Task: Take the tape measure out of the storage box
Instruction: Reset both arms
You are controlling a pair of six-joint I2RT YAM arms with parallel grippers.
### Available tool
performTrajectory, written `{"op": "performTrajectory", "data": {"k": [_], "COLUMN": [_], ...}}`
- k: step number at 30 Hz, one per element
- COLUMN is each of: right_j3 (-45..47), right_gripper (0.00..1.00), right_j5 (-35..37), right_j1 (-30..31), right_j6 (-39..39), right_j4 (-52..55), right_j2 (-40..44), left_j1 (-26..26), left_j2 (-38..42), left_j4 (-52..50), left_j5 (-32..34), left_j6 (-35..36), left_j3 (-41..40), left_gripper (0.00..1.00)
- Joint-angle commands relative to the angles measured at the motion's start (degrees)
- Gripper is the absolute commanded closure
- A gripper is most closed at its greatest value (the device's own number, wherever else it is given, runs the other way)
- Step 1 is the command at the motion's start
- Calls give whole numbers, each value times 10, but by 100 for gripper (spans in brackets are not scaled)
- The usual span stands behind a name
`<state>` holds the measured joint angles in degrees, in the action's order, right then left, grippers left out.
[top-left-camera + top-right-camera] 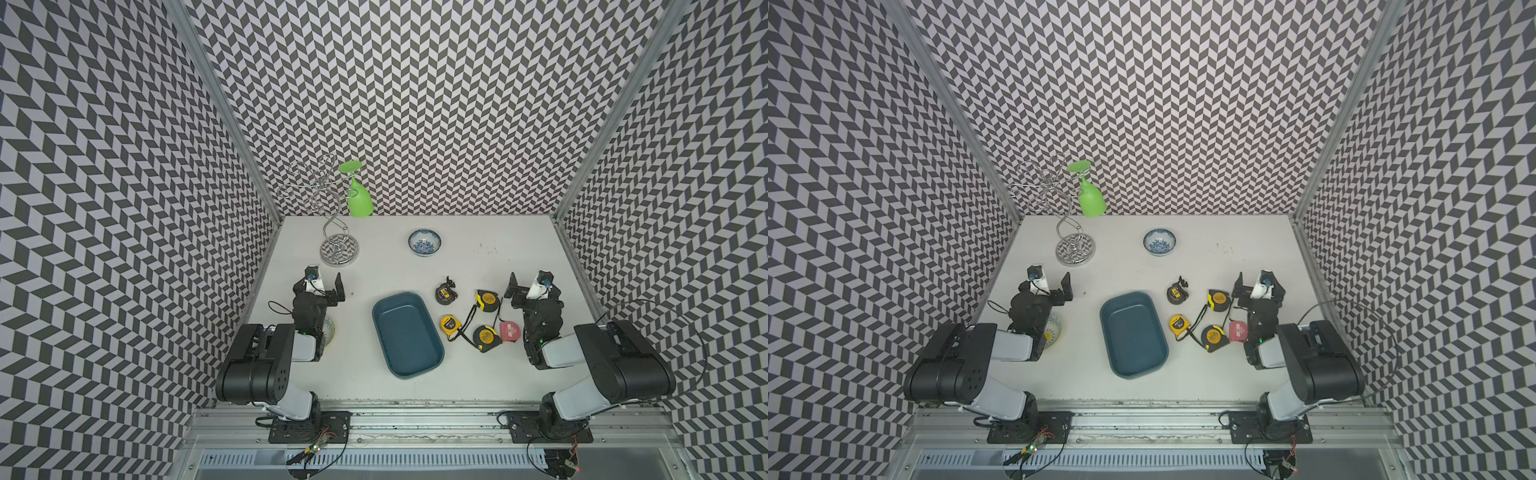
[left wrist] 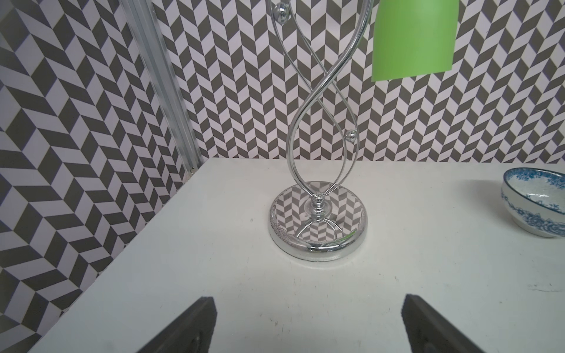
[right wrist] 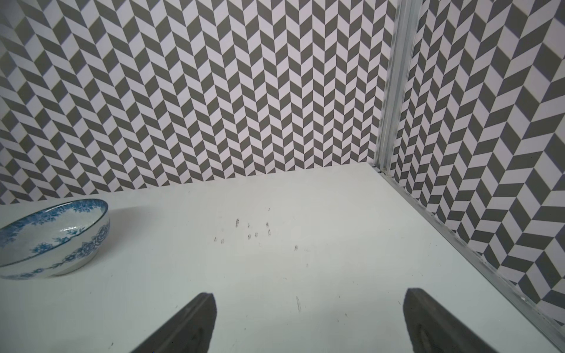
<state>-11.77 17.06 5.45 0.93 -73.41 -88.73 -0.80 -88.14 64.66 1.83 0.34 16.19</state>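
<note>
Since the shallow dark teal plastic storage box (image 1: 406, 332), rectangular with rounded corners and a raised rim, lay with nothing in it in both top views, the step in hand looked like the close of the task rather than a reach. Five tape measures lay on the white table (image 1: 374, 266) beside the box, on the right arm's side and all clear of its rim: a small round black tape measure (image 1: 444, 293), a yellow-and-black tape measure (image 1: 487, 300), a plain yellow tape measure (image 1: 448, 324), a black tape measure with a yellow label (image 1: 485, 337) and a pink tape measure (image 1: 510, 331), with black cords trailing between some of them. Which one the task meant could not be told. By that reading nothing remained to lift, and the next move called only for keeping both arms clear of the box and the loose cords. The left gripper (image 2: 308, 304) stood spread wide over bare table, holding and touching nothing, and faced the mirrored base of a chrome wire stand (image 2: 318, 223). The right gripper (image 3: 309, 296) was likewise spread wide and empty above scuffed tabletop, with a blue-and-white patterned ceramic bowl (image 3: 55, 238) well off to one side.
</note>
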Motion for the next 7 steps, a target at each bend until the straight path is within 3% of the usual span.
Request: {"op": "performTrajectory", "data": {"k": [1,7], "right_j3": [2,-3], "right_gripper": [0,0], "right_j5": [18,12], "right_j1": [-1,-4], "right_j6": [7,8], "right_j4": [-41,-44], "right_j2": [0,-8], "left_j1": [3,3], "left_j2": [-2,-4], "left_j4": [34,33], "left_j5": [-10,-10], "left_j6": [-2,-2], "left_j3": [-5,-4], "left_gripper": [0,0]}}
